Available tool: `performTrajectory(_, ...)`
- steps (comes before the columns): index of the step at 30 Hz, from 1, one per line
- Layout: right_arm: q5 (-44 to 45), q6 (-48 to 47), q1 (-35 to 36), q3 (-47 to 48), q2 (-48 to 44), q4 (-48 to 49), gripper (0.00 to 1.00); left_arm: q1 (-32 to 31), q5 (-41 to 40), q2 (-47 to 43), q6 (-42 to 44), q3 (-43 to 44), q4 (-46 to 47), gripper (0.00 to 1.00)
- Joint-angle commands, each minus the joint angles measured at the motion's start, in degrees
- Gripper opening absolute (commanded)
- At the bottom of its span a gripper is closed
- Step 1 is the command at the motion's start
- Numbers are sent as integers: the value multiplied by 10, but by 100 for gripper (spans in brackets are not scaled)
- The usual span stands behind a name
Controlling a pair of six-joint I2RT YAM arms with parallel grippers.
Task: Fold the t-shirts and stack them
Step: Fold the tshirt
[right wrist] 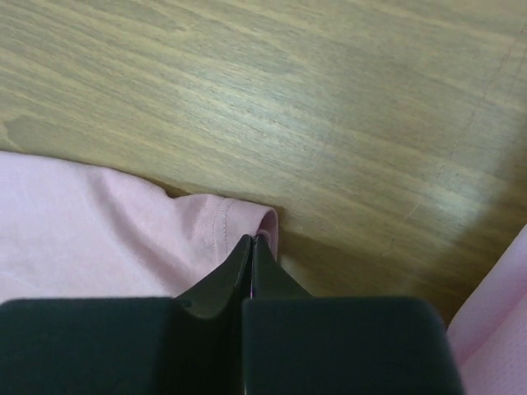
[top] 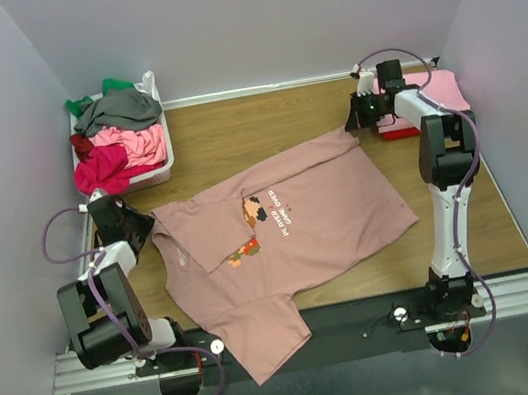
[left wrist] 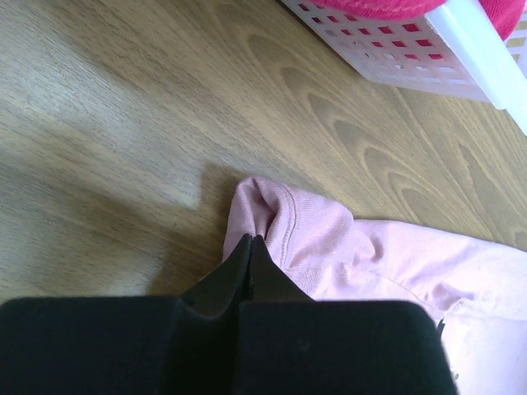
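**Both grippers pinch opposite corners of the spread pink tee**

A dusty-pink cotton t-shirt with a pixel-art print and white text (top: 292,243) lies spread across the middle of the wooden table (top: 262,122), print side up. One sleeve hangs over the near edge at about 6 o'clock.

The left gripper (left wrist: 249,240) sits at the shirt's 9 o'clock corner. Its jaws are closed together on a bunched fold of the shoulder.

The right gripper (right wrist: 252,240) is at the shirt's 1 o'clock corner. Its jaws are pressed tight, with the stitched hem curled at their tips.

At 10 o'clock on the table stands a white plastic lattice basket (top: 157,174). It holds a heap of loose tees (top: 117,136) in bright pink, red, grey and green.

At 2 o'clock, partly hidden by the right arm, lies a folded pink and red stack (top: 440,87).
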Motion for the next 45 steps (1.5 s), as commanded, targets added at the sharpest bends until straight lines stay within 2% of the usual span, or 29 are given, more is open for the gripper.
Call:
performTrajectory(1, -11, 4, 5, 30, 17, -5, 2, 6, 8, 4, 10, -6, 15, 0)
performTrajectory(22, 50, 39, 6, 177, 96, -4, 1, 5, 26, 39, 4, 33, 21, 0)
performTrajectory(30, 70, 54, 6, 255, 136, -5, 0, 6, 53, 14, 22, 46, 21, 1)
performTrajectory(31, 74, 53, 6, 259, 138, -6, 0, 5, 59, 9, 26, 47, 18, 2)
performTrajectory(32, 76, 52, 6, 267, 140, -6, 1, 5, 60, -6, 29, 47, 16, 12)
performTrajectory(35, 86, 43, 6, 270, 134, -6, 4, 6, 65, -33, 36, 46, 2, 31)
performTrajectory(36, 87, 38, 5, 270, 128, -6, 12, 7, 63, -52, 38, 46, -7, 39)
performTrajectory(37, 90, 36, 5, 270, 123, -5, 18, 6, 60, -60, 40, 47, -12, 41)
performTrajectory(38, 90, 30, 5, 268, 111, -6, 27, 7, 60, -75, 42, 49, -17, 43)
performTrajectory(41, 83, 22, 6, 244, 80, -5, 42, 6, 67, -112, 57, 56, -36, 44)
performTrajectory(42, 79, 15, 5, 237, 66, -5, 51, 7, 74, -126, 60, 57, -38, 46)
performTrajectory(44, 44, 3, 5, 195, 12, -6, 61, 7, 125, -166, 107, 62, -27, 65)
performTrajectory(45, 23, -16, 5, 177, -10, -6, 75, -8, 141, -172, 123, 72, -33, 69)
